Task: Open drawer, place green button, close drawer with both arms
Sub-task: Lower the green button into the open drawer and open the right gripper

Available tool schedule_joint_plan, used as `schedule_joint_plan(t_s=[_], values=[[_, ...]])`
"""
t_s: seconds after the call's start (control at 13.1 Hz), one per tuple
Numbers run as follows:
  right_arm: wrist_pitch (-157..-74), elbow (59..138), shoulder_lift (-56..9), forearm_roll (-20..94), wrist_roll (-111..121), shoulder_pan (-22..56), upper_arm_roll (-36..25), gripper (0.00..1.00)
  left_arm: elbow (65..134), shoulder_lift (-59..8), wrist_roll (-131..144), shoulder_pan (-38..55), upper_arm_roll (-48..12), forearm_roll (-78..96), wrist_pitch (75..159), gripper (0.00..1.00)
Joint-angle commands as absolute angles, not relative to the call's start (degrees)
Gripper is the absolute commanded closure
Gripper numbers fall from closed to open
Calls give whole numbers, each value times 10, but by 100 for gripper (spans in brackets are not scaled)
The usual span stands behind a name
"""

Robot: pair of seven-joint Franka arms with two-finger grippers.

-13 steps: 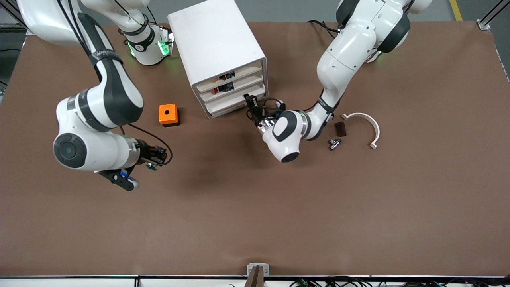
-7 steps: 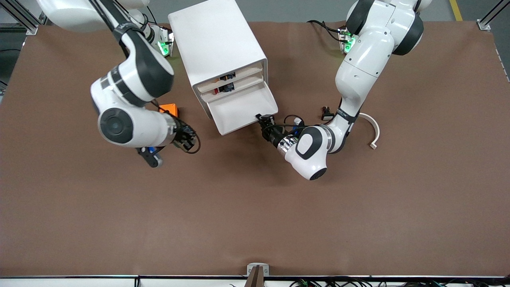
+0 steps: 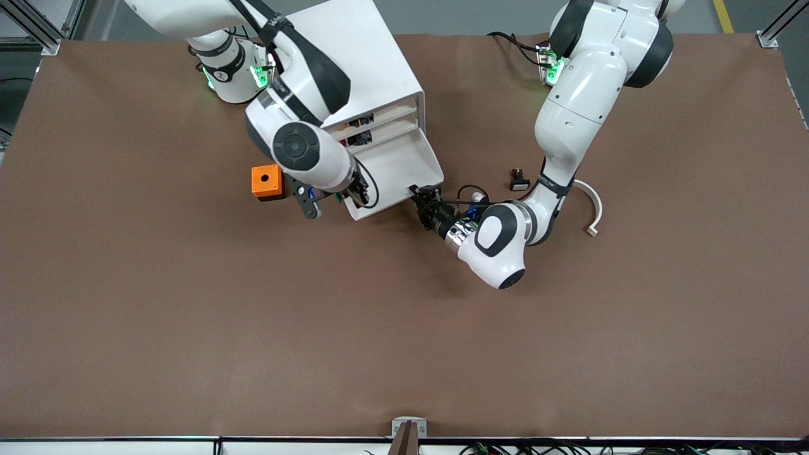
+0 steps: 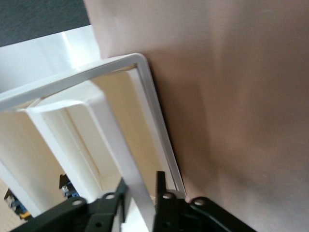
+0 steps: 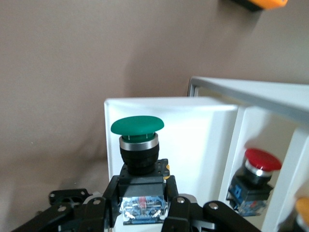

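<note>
Here the wide shallow white plastic tray drawer (image 3: 395, 167), third from the top of the white boxy cabinet (image 3: 344, 60), stands pulled out, its long axis running across the cabinet front and its open tray pointing toward the front camera. The left pincer (image 3: 425, 197) sits at the drawer's front corner toward the left arm's end of the table; in the left wrist view its fingers (image 4: 161, 195) are opening around the thin white front lip (image 4: 123, 159).

The small push button with a round green cap and black blocky body (image 5: 138, 147) is clamped in the right pincer (image 5: 140, 203), over the drawer's front corner toward the right arm's end. It is held on its side, long axis level, green cap away from the fingers. In the front view the right pincer (image 3: 351, 193) is largely covered by the arm's own wrist, and the button cannot be made out there.

The drawer floor shows bare white between the two pincers. The brown table (image 3: 404, 328) nearer the front camera is open. An orange cube with a hole (image 3: 267, 182) lies just beside the right wrist. The drawer above holds a red-capped button (image 5: 258, 176), partly cut off by the cabinet frame. A black button with a white cap (image 3: 519, 180) and a white curved bracket (image 3: 593, 205) lie near the left forearm, the bracket partly hidden.
</note>
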State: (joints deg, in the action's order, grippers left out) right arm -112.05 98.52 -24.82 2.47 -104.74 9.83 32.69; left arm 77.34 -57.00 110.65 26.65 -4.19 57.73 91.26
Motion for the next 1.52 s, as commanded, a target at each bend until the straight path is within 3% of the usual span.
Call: schedule_joint_plan(t_s=[0.0,0.53,0.76,0.84,0.91,0.99,1.07,1.22,1.45], values=[[-1177,1035,-225,-2,-1111,118,326,95,759,-587,1067,258,-25,566,919,1],[-1293,1042,-298,-124,-1275,164,325,93,755,-534,1052,192,-19,559,901,1],[-1301,1012,-330,-158,-1318,165,323,82,748,-524,1052,148,-26,471,858,1],[-1301,1000,-337,-162,-1324,165,323,68,740,-517,1052,138,-26,442,840,1],[-1301,993,-337,-162,-1325,165,323,48,735,-507,1052,129,-25,418,823,1],[-1298,986,-337,-161,-1325,164,323,15,734,-492,1051,118,-25,392,815,1],[-1296,979,-336,-161,-1325,164,323,0,734,-477,1051,113,-25,356,814,1],[-1288,967,-330,-160,-1321,156,324,0,728,-444,1051,122,-27,285,814,1],[-1203,907,-326,-158,-1230,133,328,0,724,-396,1012,140,-30,214,814,1]])
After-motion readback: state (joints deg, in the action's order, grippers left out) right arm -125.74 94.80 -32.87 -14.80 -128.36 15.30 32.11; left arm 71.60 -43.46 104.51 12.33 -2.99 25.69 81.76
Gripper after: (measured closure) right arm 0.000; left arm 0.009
